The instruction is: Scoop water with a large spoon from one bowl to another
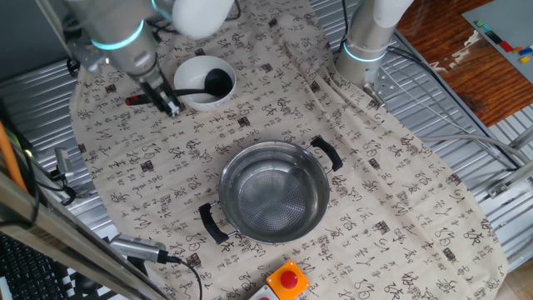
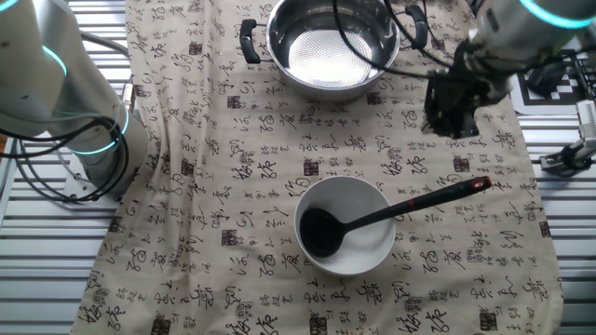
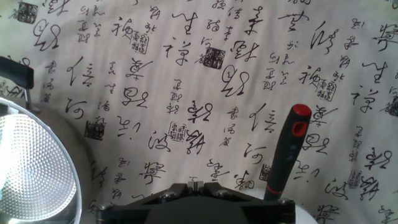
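While the gripper [image 2: 453, 119] hangs above the cloth beside the ladle's [image 2: 372, 220] red-tipped handle, nothing is in its jaws, and they are shut. The ladle rests with its scoop down in the white bowl [image 2: 358, 261] and its handle leaning out over the rim, the red tip clear of the desk [image 1: 466, 250], so it sits up ready for a pinch. Well apart waits the steel pot [image 1: 275, 194]. No scoop is under way; my guess is a grasp comes first.
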`<state>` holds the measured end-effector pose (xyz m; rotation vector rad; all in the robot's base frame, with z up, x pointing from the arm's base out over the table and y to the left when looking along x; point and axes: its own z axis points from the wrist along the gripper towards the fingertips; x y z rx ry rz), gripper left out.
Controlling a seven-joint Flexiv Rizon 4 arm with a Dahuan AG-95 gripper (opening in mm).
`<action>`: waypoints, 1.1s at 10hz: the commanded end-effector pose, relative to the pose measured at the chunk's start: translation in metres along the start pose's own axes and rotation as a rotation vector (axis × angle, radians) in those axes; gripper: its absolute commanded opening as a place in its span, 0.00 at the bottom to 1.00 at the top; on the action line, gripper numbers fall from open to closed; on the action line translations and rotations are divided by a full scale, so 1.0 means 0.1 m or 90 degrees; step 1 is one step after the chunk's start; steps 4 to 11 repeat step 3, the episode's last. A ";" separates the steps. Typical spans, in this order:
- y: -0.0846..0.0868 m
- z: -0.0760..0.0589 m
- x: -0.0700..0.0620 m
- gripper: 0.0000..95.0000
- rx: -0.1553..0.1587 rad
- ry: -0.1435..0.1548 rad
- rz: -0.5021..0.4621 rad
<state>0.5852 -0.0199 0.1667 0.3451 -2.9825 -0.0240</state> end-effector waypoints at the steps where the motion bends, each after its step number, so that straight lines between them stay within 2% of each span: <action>1: 0.01 -0.02 0.01 0.00 -0.005 -0.003 -0.006; 3: 0.02 -0.01 0.01 0.00 -0.005 -0.001 -0.025; 11: 0.02 -0.01 0.01 0.00 -0.005 -0.001 -0.025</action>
